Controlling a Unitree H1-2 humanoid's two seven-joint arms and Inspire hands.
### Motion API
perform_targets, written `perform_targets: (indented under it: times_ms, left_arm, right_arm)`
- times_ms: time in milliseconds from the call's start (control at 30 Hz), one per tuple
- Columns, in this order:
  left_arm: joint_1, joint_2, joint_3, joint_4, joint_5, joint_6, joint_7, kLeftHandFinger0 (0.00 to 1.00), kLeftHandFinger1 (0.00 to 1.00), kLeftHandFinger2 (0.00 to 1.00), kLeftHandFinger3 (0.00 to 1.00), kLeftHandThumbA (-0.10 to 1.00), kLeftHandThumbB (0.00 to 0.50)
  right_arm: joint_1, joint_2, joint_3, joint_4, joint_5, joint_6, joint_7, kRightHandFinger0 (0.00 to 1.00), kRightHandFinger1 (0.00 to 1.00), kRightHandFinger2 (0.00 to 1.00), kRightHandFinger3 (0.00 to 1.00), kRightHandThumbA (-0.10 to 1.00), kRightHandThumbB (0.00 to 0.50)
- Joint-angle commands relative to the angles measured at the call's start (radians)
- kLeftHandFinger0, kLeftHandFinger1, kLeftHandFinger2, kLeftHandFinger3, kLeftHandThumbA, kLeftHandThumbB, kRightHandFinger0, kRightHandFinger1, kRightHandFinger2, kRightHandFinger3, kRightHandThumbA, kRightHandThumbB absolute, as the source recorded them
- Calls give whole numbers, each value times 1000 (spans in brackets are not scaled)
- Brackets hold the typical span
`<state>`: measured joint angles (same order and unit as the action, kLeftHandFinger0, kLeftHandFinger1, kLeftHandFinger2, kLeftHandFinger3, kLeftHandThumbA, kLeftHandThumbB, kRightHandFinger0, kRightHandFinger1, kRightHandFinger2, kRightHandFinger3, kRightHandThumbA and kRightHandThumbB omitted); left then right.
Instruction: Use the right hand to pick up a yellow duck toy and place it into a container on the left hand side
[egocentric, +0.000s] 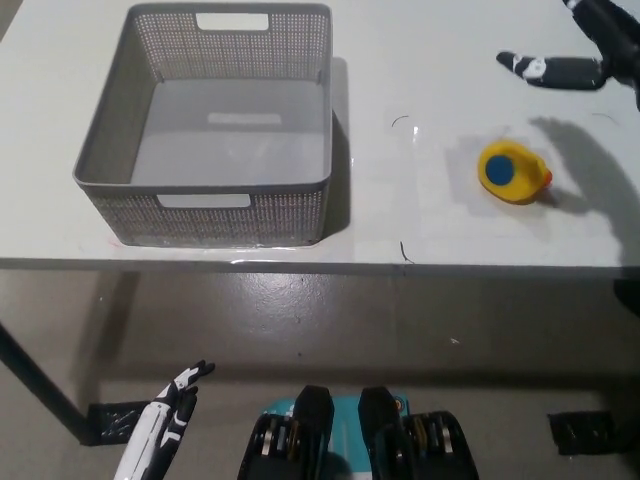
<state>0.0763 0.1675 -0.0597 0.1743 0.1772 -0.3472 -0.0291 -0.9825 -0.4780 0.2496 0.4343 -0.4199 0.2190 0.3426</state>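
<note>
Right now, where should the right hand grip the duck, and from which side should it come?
Grip the duck across its round yellow body, probably from above. It lies alone on the table with its blue spot up and its orange beak toward the right, so both flanks look free. The right hand is already high beyond it, fingers apart. The left hand rests low, below the table edge.
</note>
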Motion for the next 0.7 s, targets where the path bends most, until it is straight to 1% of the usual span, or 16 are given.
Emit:
perform_targets:
  times_ms: [0, 33, 167, 200, 267, 333, 533, 633, 667]
  left_arm:
    - [-4, 22, -5, -46, 10, -49, -6, 1000, 1000, 1000, 1000, 1000, 352]
    - [-5, 21, -4, -44, 7, -50, -7, 1000, 1000, 1000, 1000, 1000, 342]
    - [-6, 21, -3, -43, 7, -47, -7, 1000, 1000, 1000, 1000, 1000, 351]
    - [-5, 21, -4, -46, 5, -44, -10, 1000, 1000, 1000, 1000, 1000, 361]
    - [-4, 21, -6, -48, 2, -42, -13, 1000, 1000, 1000, 1000, 1000, 357]
    - [-2, 21, -7, -50, 2, -40, -15, 1000, 1000, 1000, 1000, 1000, 347]
    - [-5, 22, -6, -48, -8, -42, -22, 1000, 1000, 1000, 1000, 1000, 354]
    - [-3, 23, -7, -60, -6, -31, -29, 1000, 1000, 1000, 1000, 1000, 349]
    - [-3, 22, -7, -60, -7, -29, -29, 1000, 1000, 1000, 1000, 1000, 343]
  right_arm:
    - [-247, -25, 79, 256, -73, -39, 58, 1000, 1000, 1000, 1000, 820, 500]
    - [-276, -19, 91, 308, -70, -45, 65, 1000, 1000, 1000, 1000, 833, 500]
    - [-352, 5, 116, 445, -53, -49, 87, 1000, 1000, 1000, 1000, 822, 500]
    - [-375, 14, 128, 493, -57, -59, 89, 1000, 1000, 1000, 1000, 831, 500]
    - [-409, 27, 152, 570, -63, -80, 90, 1000, 1000, 1000, 1000, 874, 500]
    - [-422, 36, 161, 611, -61, -90, 87, 1000, 1000, 1000, 1000, 898, 500]
    - [-436, 63, 155, 696, -20, -123, 98, 1000, 1000, 1000, 1000, 901, 500]
    - [-430, 71, 149, 713, -10, -139, 103, 1000, 1000, 1000, 1000, 909, 500]
    - [-429, 75, 141, 721, -1, -139, 109, 1000, 1000, 1000, 1000, 897, 500]
